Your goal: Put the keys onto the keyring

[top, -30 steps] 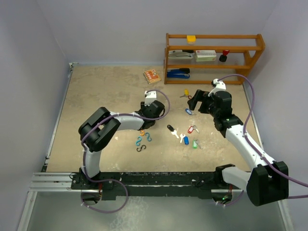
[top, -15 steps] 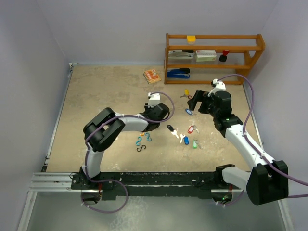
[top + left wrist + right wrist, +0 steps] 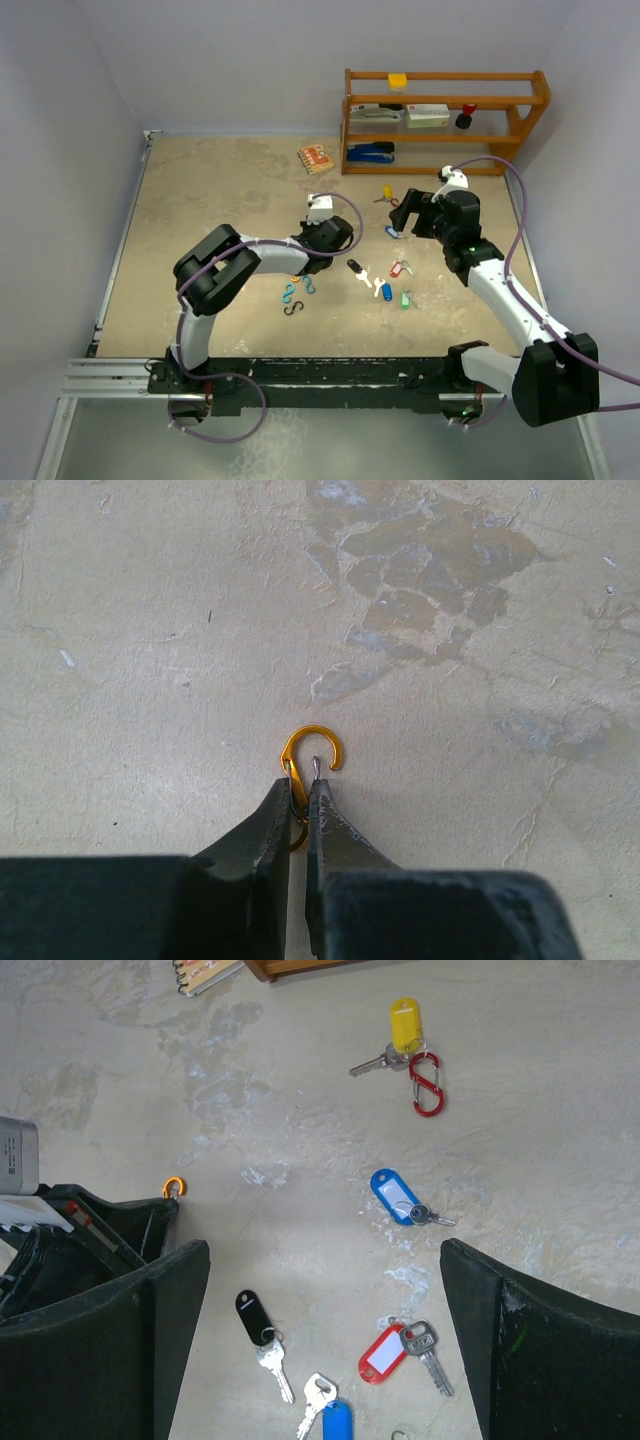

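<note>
- Left gripper [image 3: 302, 790]: jaws pinched narrow on the lower loop of the orange S-clip [image 3: 312, 730]. The clip's upper hook and wire gate stick out past the fingertips, flat on the tabletop [image 3: 150, 630].
- Right gripper [image 3: 325, 1310]: jaws spread wide and holding nothing, hovering to the right of the orange S-clip.
- Keys, placed from the orange S-clip:
  - The blue-tagged key [image 3: 392, 1193] is to its right, on the tabletop below the right gripper.
  - The black-tagged key [image 3: 252, 1312] and red-tagged key [image 3: 383, 1352] are nearer the arm bases.
  - The yellow-tagged key [image 3: 405, 1020] is farther out, and it appears already hooked to a red S-clip [image 3: 427, 1082].
- Step in hand, as judged: secure the orange S-clip as the ring for one loose key.
- Doing it well:
  - Keep the pinch low on the clip so the gate stays free.
  - Lift it just clear of the tabletop and turn the gate toward the right gripper.
  - Have the right gripper take the blue-tagged key by its tag, leaving its small ring exposed for threading.
- Risk: the thin wire may twist in the pinch.
</note>
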